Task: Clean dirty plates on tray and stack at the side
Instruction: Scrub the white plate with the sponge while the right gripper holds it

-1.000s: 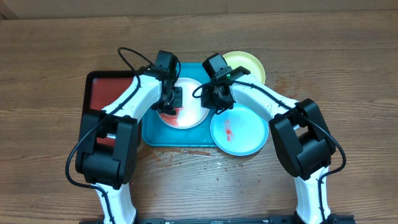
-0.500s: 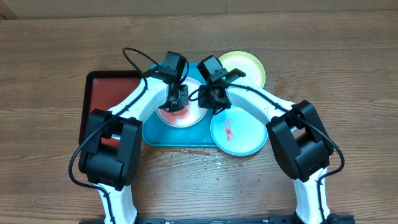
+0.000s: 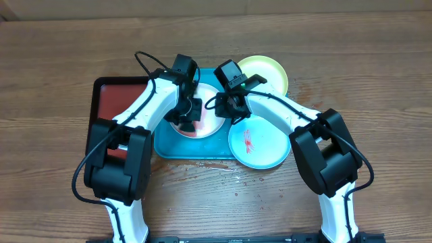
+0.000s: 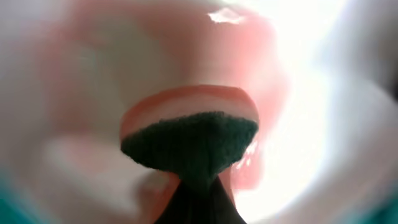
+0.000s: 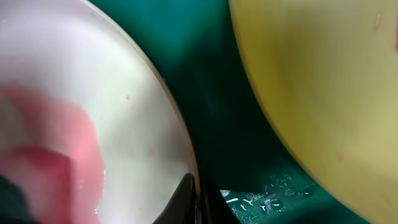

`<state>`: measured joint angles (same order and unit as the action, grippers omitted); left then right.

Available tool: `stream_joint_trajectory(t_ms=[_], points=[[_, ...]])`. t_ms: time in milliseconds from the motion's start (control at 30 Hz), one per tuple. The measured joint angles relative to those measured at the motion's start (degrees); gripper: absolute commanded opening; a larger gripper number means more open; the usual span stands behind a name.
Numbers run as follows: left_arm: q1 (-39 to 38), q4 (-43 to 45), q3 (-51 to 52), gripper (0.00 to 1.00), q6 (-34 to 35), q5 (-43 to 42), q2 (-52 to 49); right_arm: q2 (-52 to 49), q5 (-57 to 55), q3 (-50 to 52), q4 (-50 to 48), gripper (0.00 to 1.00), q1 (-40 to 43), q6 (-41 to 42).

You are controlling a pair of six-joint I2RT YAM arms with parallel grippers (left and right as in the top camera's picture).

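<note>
Left wrist: L gripper (image 4: 198, 200) clamped sponge (image 4: 189, 143), pressed on white plate (image 4: 329, 118), at its red smear (image 4: 264, 56); R gripper (image 5: 194, 198) pinched that plate's rim. Wiping step, prob.; next needs smear cleared before stacking.

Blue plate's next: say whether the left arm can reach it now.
Probably, from the near left: the right hand, gripping the rim of the white plate, and its arm sit at the far side of the light-blue plate.
</note>
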<state>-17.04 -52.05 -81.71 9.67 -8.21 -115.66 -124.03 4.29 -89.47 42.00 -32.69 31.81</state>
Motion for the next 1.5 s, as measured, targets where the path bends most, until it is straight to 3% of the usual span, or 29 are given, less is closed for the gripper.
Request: stream_joint_trajectory(t_ms=[133,233,433,533,633,700,833,967,1067,1167,1300,1500], points=[[0.0,-0.6,0.0,0.04,-4.4,-9.8,0.0,0.0,2.6,0.0,1.4,0.04,0.1,-0.1],[0.0,4.5,0.0,0.04,-3.7,-10.0,0.0,0.0,3.9,-0.1,2.6,0.04,0.1,-0.1],[0.0,11.4,-0.1,0.04,4.8,6.9,-0.1,0.0,4.9,-0.2,3.3,0.04,0.1,-0.1],[0.0,8.5,-0.1,0.04,8.7,18.9,-0.1,0.0,4.9,-0.2,3.3,0.04,0.1,-0.1],[0.0,2.6,-0.2,0.04,9.9,22.1,-0.1,0.0,5.1,-0.2,3.2,0.04,0.1,-0.1],[-0.1,-0.1,-0.2,0.04,9.4,21.1,-0.1,0.0,5.4,-0.2,3.2,0.04,0.0,-0.2],[0.0,-2.6,-0.3,0.04,1.0,6.3,-0.1,0.0,5.5,-0.2,3.2,0.04,0.0,-0.3],[0.1,0.5,-0.3,0.04,-4.7,-5.9,-0.2,0.0,5.5,-0.2,3.3,0.04,0.0,-0.3],[0.0,5.9,-0.3,0.04,-5.5,-8.2,-0.2,0.0,5.6,-0.2,3.5,0.04,0.0,-0.3],[0.0,10.2,-0.3,0.04,-4.3,-4.2,-0.2,0.0,5.8,-0.2,3.6,0.04,0.0,-0.3],[0.2,11.7,-0.3,0.04,0.9,8.5,-0.2,0.0,5.8,-0.2,3.7,0.04,0.0,-0.3],[1.4,-1.8,-4.7,0.04,6.7,20.6,-0.7,0.0,5.8,-0.2,3.7,0.04,0.0,-0.3]])
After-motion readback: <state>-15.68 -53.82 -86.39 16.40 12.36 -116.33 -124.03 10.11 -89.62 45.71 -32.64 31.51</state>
